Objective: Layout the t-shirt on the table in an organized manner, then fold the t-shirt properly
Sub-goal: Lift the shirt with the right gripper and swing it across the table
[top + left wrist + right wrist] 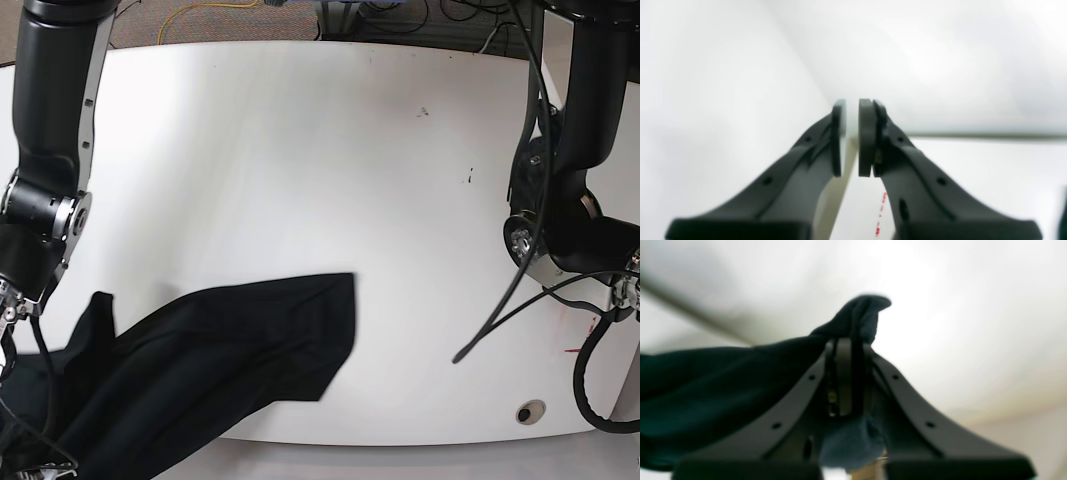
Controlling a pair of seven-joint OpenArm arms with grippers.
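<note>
Dark t-shirt — lengthwise (diagonal) across table

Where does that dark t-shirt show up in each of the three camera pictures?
Left wrist view: no clear sight of it; only the near-closed, empty left pincer over the table.
Right wrist view: the t-shirt fills the left, a fold pinched in the right pincer.
Base view: t-shirt at lower left.
Shared landmark: the white table.

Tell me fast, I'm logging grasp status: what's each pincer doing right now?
Left pincer: nearly closed, a thin gap between the pads, holding nothing.
Right pincer: closed on a bunched fold of the dark t-shirt.
</note>
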